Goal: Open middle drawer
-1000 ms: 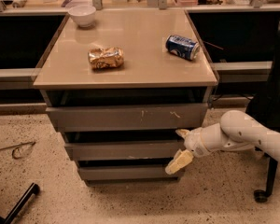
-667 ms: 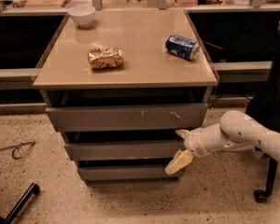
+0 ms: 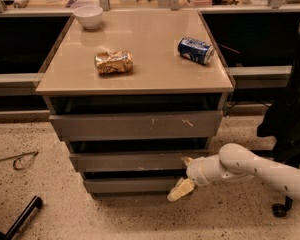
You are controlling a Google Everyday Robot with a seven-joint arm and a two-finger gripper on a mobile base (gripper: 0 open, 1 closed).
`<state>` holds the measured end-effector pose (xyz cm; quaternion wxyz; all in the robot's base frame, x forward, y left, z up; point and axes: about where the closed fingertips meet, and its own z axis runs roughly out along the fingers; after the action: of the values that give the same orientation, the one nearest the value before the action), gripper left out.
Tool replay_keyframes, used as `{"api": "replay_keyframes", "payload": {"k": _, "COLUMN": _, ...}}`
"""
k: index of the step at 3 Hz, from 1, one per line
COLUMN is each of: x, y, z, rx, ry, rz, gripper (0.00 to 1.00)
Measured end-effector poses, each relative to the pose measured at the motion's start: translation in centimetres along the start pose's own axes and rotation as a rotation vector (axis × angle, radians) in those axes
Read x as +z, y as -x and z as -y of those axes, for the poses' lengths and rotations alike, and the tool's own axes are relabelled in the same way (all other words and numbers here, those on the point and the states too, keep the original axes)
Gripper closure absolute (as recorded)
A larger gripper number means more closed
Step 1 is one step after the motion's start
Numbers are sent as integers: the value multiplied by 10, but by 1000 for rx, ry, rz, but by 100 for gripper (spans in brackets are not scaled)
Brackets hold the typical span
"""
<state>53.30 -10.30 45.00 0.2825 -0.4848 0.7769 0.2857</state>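
Note:
The middle drawer (image 3: 130, 161) is the plain grey front between the scratched top front (image 3: 135, 125) and the narrow bottom front (image 3: 127, 185) of the cabinet. My gripper (image 3: 184, 175) is at the right end of the drawer fronts, on a white arm coming in from the lower right. It is open. The upper finger (image 3: 187, 160) lies at the right end of the middle front. The lower finger (image 3: 180, 190) hangs in front of the bottom front's right end. Nothing is held.
On the cabinet top (image 3: 155, 76) lie a crumpled snack bag (image 3: 113, 62), a blue can (image 3: 195, 50) on its side and a white bowl (image 3: 88, 16). A dark chair (image 3: 290, 119) stands at the right. A cable (image 3: 17, 160) and a black bar (image 3: 20, 219) lie on the speckled floor.
My gripper has moved down and a little left, from the gap above the middle front to the level of the middle and bottom fronts. The drawers have not moved.

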Motion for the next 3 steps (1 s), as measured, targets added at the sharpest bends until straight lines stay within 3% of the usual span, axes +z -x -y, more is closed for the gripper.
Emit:
{"api": "replay_keyframes", "payload": {"k": 1, "x": 0, "y": 0, "z": 0, "rx": 0, "ry": 0, "rz": 0, "gripper": 0}}
{"api": "replay_keyframes", "payload": {"k": 2, "x": -5, "y": 8, "z": 6, "rx": -27, "ry": -41, "rz": 30, "gripper": 0}}
{"api": "replay_keyframes", "payload": {"k": 3, "x": -11, "y": 26, "z": 17, "rx": -105, "ry": -142, "rz": 96, "gripper": 0}}
